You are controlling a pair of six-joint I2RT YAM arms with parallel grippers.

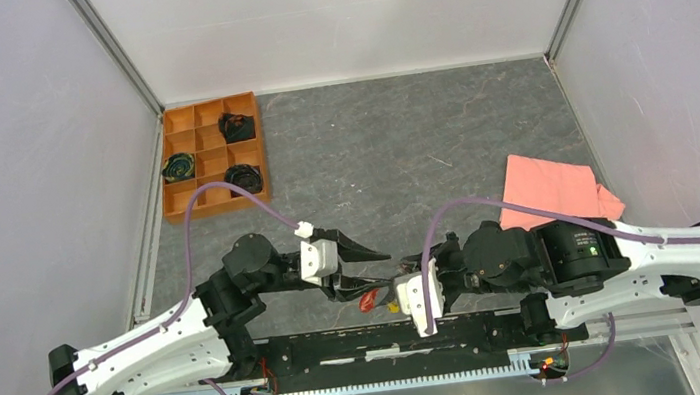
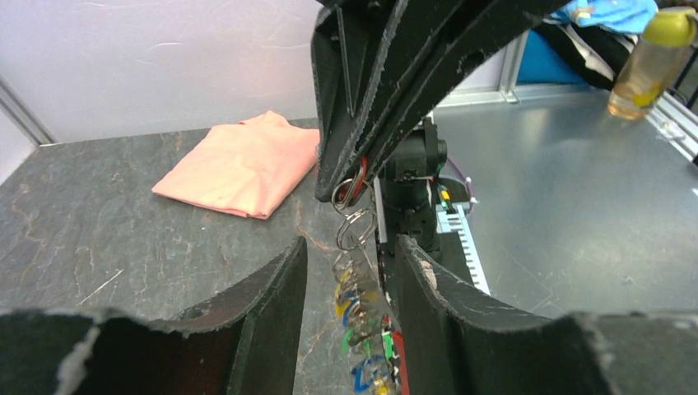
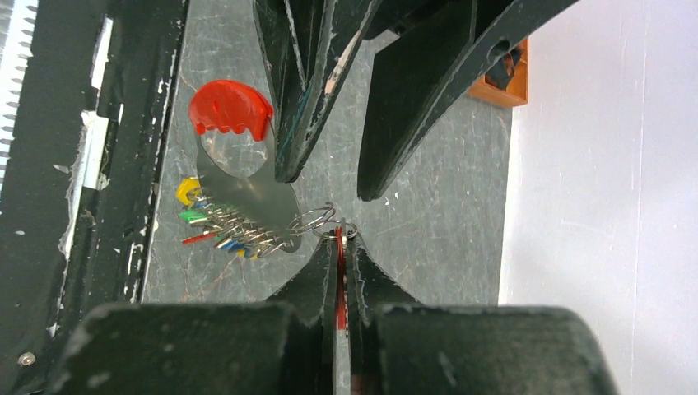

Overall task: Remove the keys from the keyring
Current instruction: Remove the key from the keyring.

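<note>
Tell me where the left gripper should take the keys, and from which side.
Probably the coloured heads of the keys, approached opposite the right gripper that pinches the red strap: they fan away from the ring, leaving it clear.

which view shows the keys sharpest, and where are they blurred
Right wrist: keys sharpest, fanned out beside the keyring; left wrist: keys soft and blurred, hanging close to the lens inside the left claw; top external: keys show only as tiny coloured specks.

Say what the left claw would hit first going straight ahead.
Probably the keyring and keys hanging between the left claw's open fingers; the shut right claw holding the strap lies just beyond. Depth unclear.
</note>
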